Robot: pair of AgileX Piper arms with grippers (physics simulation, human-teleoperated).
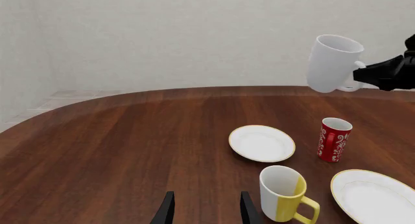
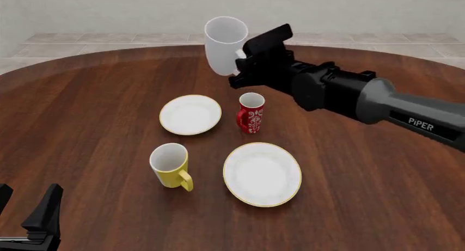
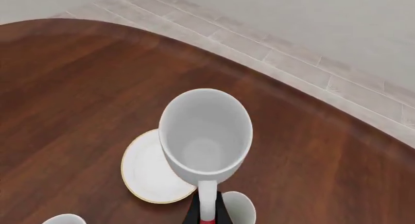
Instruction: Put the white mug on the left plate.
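Observation:
My right gripper (image 2: 240, 62) is shut on the handle of the large white mug (image 2: 224, 44) and holds it high above the table, tilted, beyond the red mug. The mug also shows in the left wrist view (image 1: 331, 62) and in the right wrist view (image 3: 205, 136), where its handle sits between my fingers. The small gold-rimmed left plate (image 2: 190, 114) lies on the table below and to the left of the mug; it shows in the left wrist view (image 1: 261, 143) and partly under the mug in the right wrist view (image 3: 146, 173). My left gripper (image 1: 204, 210) is open and empty near the table's front left.
A red patterned mug (image 2: 251, 112) stands right of the small plate. A yellow mug (image 2: 171, 165) stands nearer the front. The larger gold-rimmed plate (image 2: 262, 173) lies right of the yellow mug. The brown table (image 2: 95, 115) has a curved far edge.

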